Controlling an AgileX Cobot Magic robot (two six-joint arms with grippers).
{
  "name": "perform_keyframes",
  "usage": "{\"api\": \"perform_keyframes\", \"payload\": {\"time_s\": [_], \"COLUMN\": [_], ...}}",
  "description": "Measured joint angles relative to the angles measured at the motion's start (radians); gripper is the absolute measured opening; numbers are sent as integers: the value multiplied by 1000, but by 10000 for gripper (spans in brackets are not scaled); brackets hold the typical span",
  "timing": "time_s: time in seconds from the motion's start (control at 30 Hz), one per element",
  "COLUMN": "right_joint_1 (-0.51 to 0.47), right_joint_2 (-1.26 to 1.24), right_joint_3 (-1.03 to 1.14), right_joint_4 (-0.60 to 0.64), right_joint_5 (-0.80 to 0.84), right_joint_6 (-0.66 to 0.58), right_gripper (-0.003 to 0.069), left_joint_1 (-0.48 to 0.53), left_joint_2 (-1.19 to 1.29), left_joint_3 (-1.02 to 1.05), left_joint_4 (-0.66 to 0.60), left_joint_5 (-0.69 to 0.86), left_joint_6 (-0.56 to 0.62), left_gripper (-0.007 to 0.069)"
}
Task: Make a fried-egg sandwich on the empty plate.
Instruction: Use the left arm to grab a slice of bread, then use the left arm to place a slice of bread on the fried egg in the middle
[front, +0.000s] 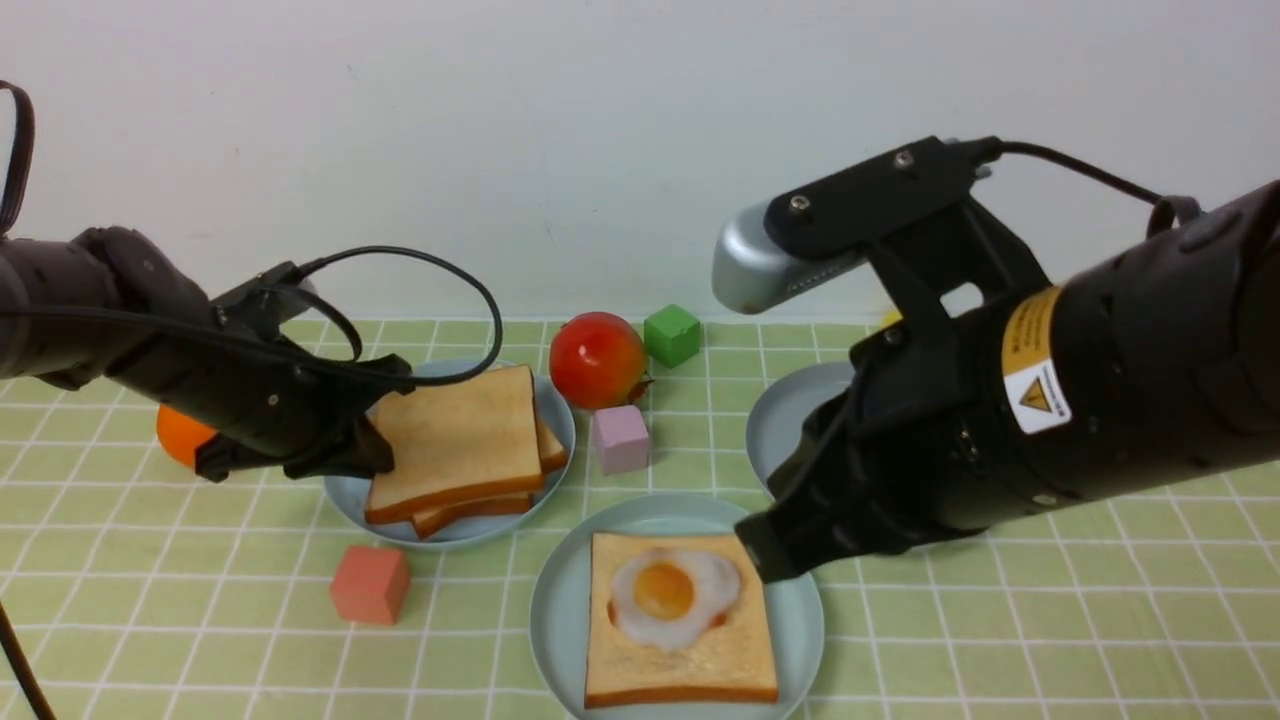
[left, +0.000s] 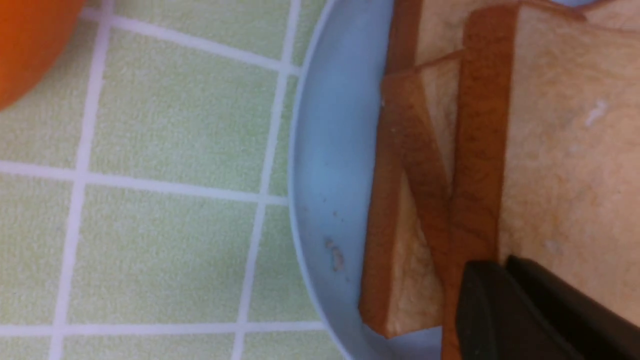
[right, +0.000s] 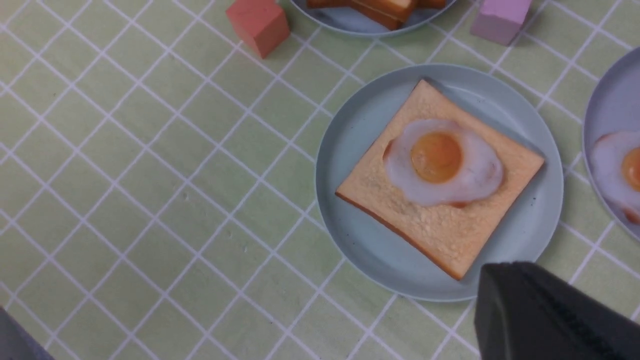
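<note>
Glossy egg lies on square toast, round mint plate; right fingers clenched over its rim, left fingers clenched at the stack.

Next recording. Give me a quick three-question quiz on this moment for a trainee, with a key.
1. True or false: an egg lies on a toast slice on the mint plate.
2. To be a finished sandwich, what does that plate lack? A the egg; B a top slice; C a bottom slice.
3. Which gripper is at the toast stack?

Key: 1 true. 2 B. 3 the left gripper, shut at the edge of the top slice; the right one is over the mint plate's edge.
</note>
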Motion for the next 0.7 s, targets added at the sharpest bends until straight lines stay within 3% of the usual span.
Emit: {"api": "perform_keyframes", "payload": {"time_s": [0.43, 0.53, 0.7], "right_joint_1": [0, 0, 0], "right_joint_2": [-116, -133, -144], "right_joint_3": [0, 0, 0], "right_joint_4": [-22, -22, -32], "right_joint_5": [1, 2, 3], "right_joint_6": [24, 24, 24], "right_gripper": [-8, -8, -3], "left_joint_1": [-2, -4, -97], "left_joint_2": [-173, -177, -183], "left_joint_3": [8, 17, 167], "left_joint_4": [-74, -132, -388], "left_joint_5": [160, 193, 204], "left_joint_6": [95, 128, 288], "left_gripper": [-4, -4, -6]}}
